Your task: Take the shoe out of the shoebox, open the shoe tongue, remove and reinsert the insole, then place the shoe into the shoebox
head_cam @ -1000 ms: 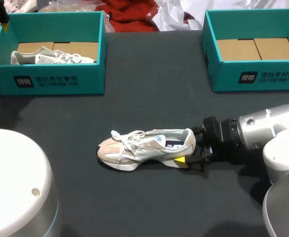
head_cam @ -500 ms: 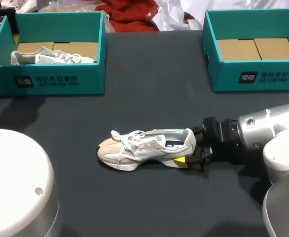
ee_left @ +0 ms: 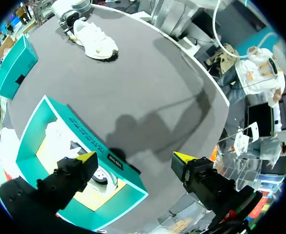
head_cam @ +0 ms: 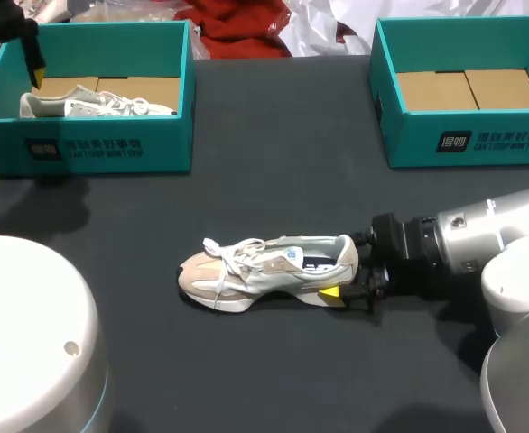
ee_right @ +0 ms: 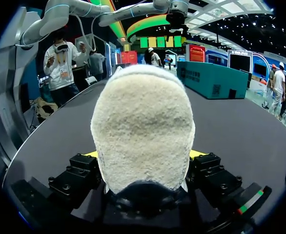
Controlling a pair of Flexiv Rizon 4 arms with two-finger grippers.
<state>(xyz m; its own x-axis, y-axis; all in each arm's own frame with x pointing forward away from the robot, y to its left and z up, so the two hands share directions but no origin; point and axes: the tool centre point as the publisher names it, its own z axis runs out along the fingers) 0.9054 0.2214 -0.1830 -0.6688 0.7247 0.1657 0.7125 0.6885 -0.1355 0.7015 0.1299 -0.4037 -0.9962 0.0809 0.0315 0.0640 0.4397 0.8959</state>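
The shoe (head_cam: 264, 271) lies mid-worktop with its long axis left to right, toe left and heel right. The right tool (ee_right: 144, 154) meets it at the heel, fingers closed on both sides. The left tool (ee_left: 134, 160) hangs wide open and empty over the far-left shoebox (head_cam: 102, 149), well apart from the shoe, so the right arm is nearer. From above, one right finger is hidden behind the heel. The tongue and insole are easy to make out.
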